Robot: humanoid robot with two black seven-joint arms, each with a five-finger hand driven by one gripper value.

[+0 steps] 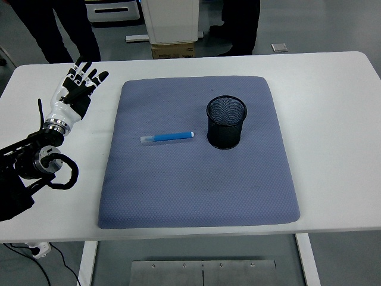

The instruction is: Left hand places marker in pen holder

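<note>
A blue marker (168, 137) with a clear cap lies flat on the grey-blue mat (196, 190), pointing left to right. Just to its right stands the black mesh pen holder (226, 121), upright, with nothing visible inside. My left hand (78, 85) is over the bare table left of the mat, fingers spread and holding nothing, well away from the marker. The right arm does not show.
The mat covers the middle of the white table (333, 119). Beyond the far edge stand two people's legs (53, 27), a white pedestal (172, 21) and a cardboard box (174, 50).
</note>
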